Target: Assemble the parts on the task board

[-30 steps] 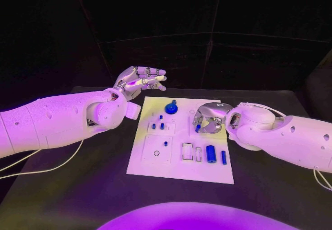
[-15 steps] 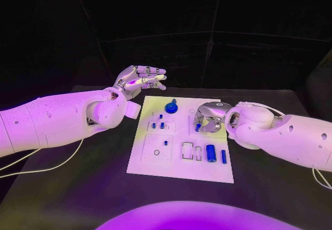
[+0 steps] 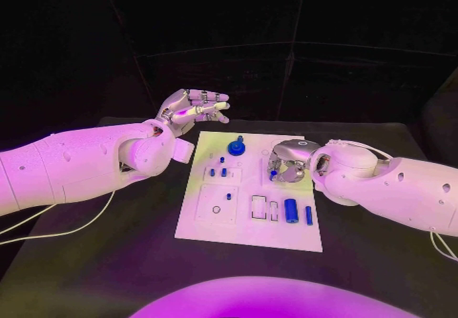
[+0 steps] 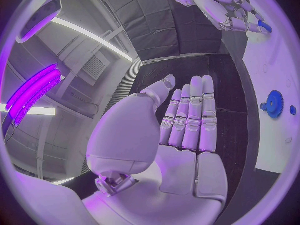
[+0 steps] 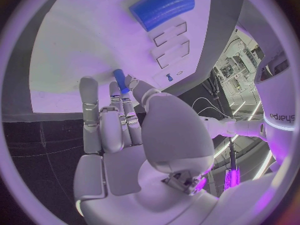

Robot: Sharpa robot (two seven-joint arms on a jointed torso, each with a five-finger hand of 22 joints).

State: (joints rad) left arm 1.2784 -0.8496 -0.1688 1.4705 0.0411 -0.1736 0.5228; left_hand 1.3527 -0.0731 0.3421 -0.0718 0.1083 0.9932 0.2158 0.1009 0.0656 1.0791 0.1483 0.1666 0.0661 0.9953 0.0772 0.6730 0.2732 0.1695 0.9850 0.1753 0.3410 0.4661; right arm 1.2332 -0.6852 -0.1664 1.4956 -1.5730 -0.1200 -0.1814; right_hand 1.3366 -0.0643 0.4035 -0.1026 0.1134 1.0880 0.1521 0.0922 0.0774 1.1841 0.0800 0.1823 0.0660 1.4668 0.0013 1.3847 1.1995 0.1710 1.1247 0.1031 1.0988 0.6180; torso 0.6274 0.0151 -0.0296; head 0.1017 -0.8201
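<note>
Two blue cylinders (image 3: 291, 212) lie beside empty outlined slots at the near end of the task board (image 3: 250, 233), one thick, one thin. The board rests flat on the black tabletop (image 3: 114, 258). Further in, small blue pegs (image 3: 224, 173) stand in the board's left half. At mid-board, on the right, the right hand (image 3: 287, 164) pinches a small blue pin (image 5: 120, 81) between thumb and fingertips, held just above the white surface. Judged by appearance, the pin is rigid, light and smooth; it may slip or tilt, so grip it across the shaft, leaving the lower end free for insertion. A blue gear with a knob (image 3: 237, 148) sits near the far end of the board. Beyond the board's far left corner, the left hand (image 3: 194, 106) hovers, fingers extended side by side, holding nothing.
</note>
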